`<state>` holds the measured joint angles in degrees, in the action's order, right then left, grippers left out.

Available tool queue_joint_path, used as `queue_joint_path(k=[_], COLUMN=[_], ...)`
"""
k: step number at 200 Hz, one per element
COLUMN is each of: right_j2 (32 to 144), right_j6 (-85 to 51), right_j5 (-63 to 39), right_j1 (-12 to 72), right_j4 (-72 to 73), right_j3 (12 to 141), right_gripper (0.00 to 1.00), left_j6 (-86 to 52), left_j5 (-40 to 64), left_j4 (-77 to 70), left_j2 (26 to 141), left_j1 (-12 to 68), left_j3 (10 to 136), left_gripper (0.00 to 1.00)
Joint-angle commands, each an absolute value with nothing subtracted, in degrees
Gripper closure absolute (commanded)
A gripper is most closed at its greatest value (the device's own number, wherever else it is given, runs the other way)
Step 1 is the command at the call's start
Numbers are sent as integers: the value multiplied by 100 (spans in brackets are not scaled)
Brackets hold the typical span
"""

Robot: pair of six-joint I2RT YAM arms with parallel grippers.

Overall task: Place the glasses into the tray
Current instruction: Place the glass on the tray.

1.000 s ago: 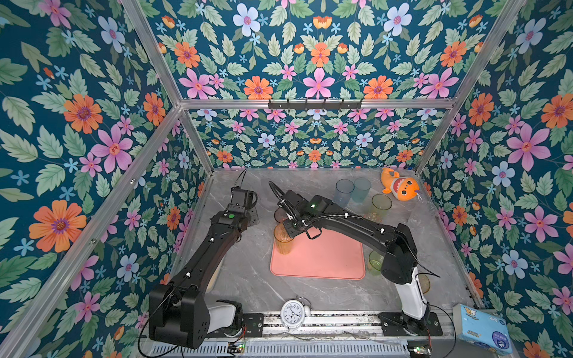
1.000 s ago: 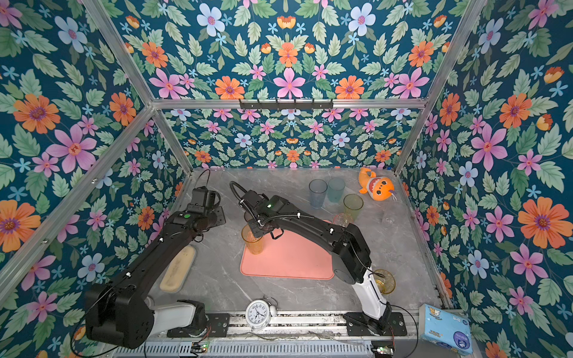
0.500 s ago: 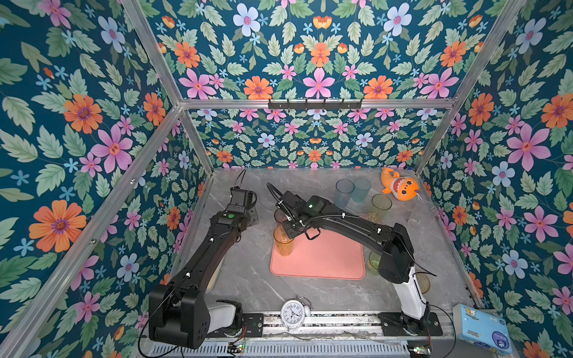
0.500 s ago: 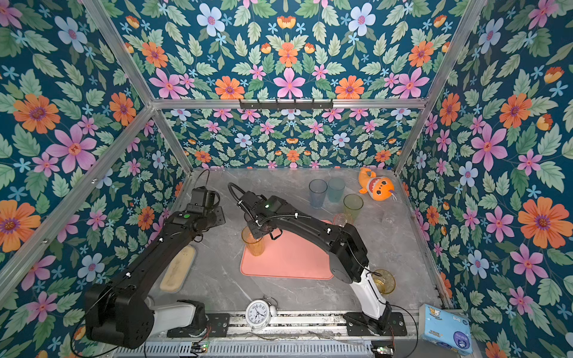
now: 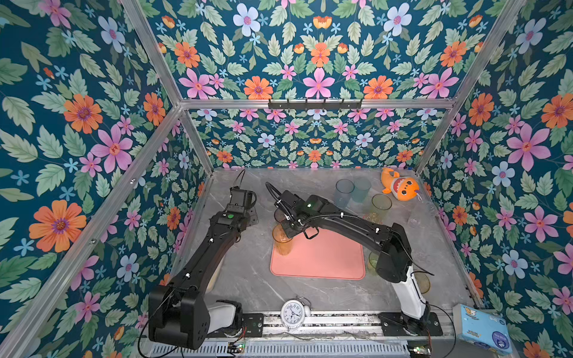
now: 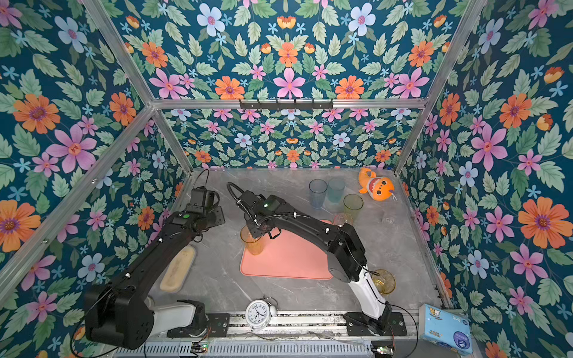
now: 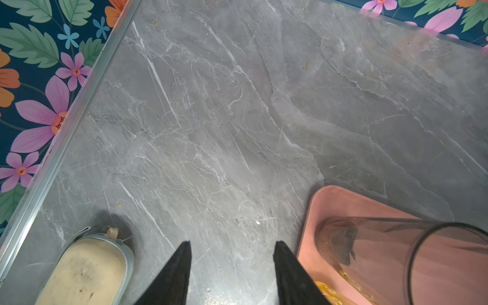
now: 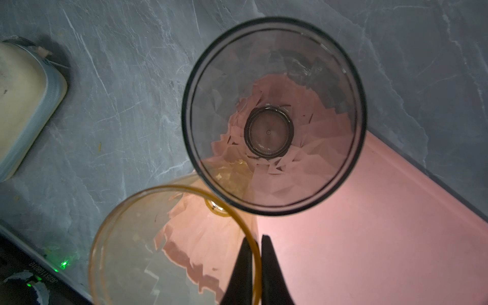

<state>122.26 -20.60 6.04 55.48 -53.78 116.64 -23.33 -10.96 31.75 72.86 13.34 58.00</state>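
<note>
The salmon-pink tray [image 5: 325,260] [image 6: 288,260] lies mid-table. My right gripper [image 8: 255,239] is shut on the rim of the tall amber glass [image 8: 171,250] [image 5: 282,241], upright over the tray's left edge; whether its base touches, I cannot tell. A grey glass [image 8: 274,116] stands on the tray's corner just behind it. My left gripper [image 7: 232,245] is open over bare table beside that corner, holding nothing. More glasses stand at the back right: blue [image 5: 344,192], teal [image 5: 362,189], green [image 5: 381,204]. A short yellow one [image 6: 384,280] sits by the right arm's base.
A cream zippered case [image 6: 178,269] [image 7: 84,269] lies by the left wall under my left arm. An orange plush shark [image 5: 400,186] sits in the back right corner. A white alarm clock [image 5: 293,313] stands at the front edge, a tissue pack [image 5: 482,333] outside it.
The right arm's elbow has shifted slightly left. The amber glass stays pinched in the same spot, and the left arm has not moved.
</note>
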Motion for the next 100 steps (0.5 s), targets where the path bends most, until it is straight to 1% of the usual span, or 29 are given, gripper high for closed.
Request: queue_joint_path(k=[1, 17, 41, 92, 100], right_j2=[12252, 12275, 12293, 12278, 12253], right_j6=[-2048, -2048, -2055, -2083, -2083], right_j5=[604, 614, 607, 540, 540], right_j1=[5555, 5555, 5555, 5553, 5552], right_j4=[-5528, -5570, -5599, -5675, -5681], right_j3=[11724, 11776, 11828, 11914, 11922], right_gripper=[92, 87, 81, 79, 77], left_j6=[-2271, -2273, -2273, -2268, -2272], left_j5=[-1082, -1069, -1046, -1029, -1034], left_j4=[3105, 3094, 3094, 3093, 3085], left_j2=[7308, 7312, 7307, 7269, 7269], left_j1=[1318, 1309, 1300, 1281, 1283], left_j3=[5818, 5818, 5818, 5766, 5766], left_gripper=[46, 46, 46, 46, 46])
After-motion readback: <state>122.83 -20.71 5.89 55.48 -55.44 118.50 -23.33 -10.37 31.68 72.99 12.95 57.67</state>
